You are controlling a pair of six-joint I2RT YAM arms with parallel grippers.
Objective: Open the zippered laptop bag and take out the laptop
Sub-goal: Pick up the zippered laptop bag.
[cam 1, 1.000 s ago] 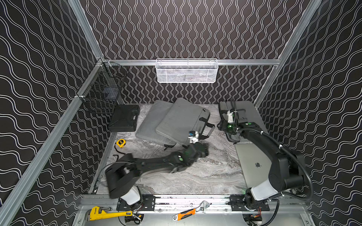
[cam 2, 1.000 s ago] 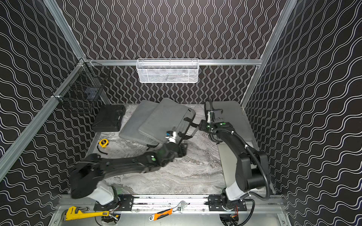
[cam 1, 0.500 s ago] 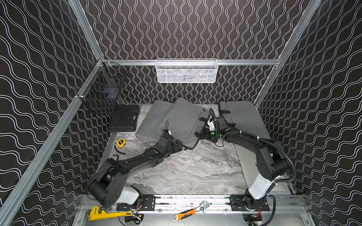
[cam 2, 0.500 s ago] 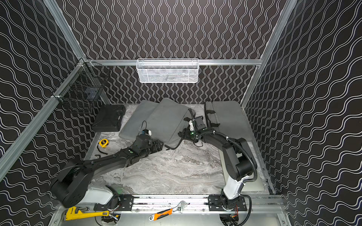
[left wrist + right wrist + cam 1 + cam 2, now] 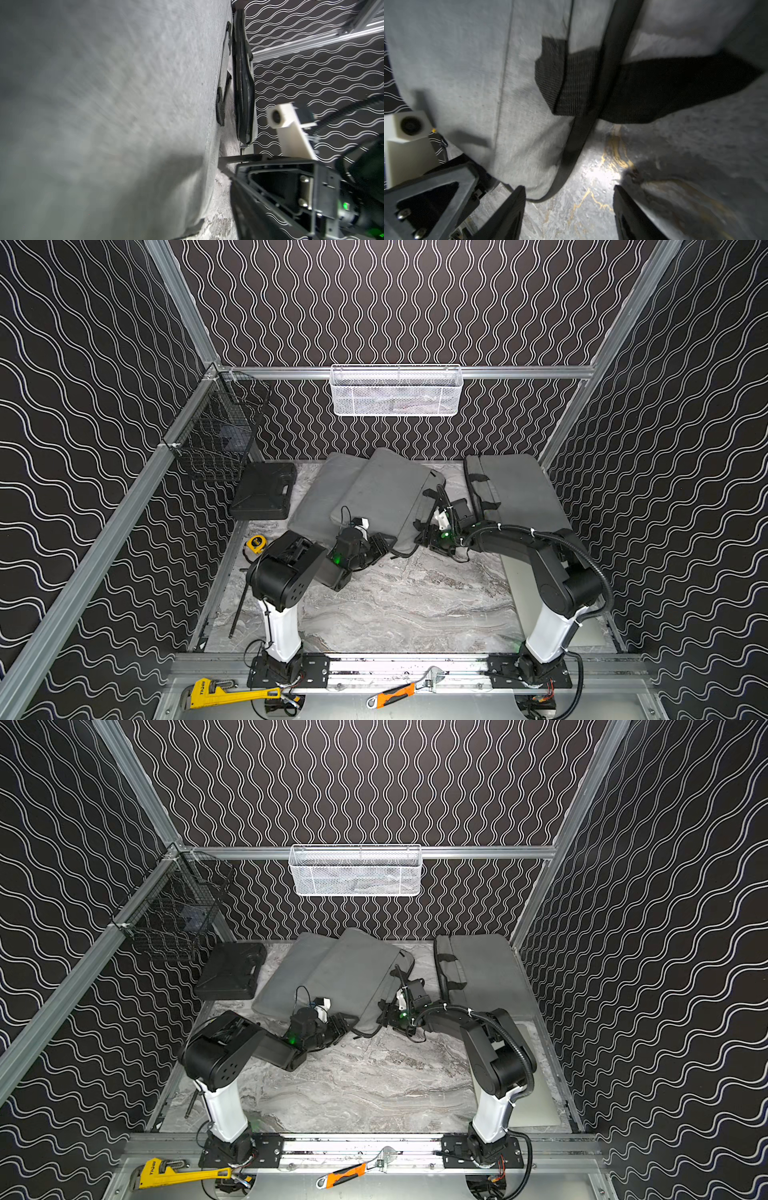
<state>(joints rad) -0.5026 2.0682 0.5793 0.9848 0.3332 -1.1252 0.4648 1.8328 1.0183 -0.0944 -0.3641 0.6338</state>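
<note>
Both arms crowd the near edge of the middle grey laptop bag. The right gripper is spread wide and empty; the left gripper, honestly can't tell.

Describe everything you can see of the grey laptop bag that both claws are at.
The grey laptop bag is a flat, soft fabric case with black handles on its right edge. It lies tilted, partly atop a second grey bag, its near edge on the marbled tabletop. No open gap shows. The left claw, open, is at its near corner; the right claw, open, is beside the handles.
</note>
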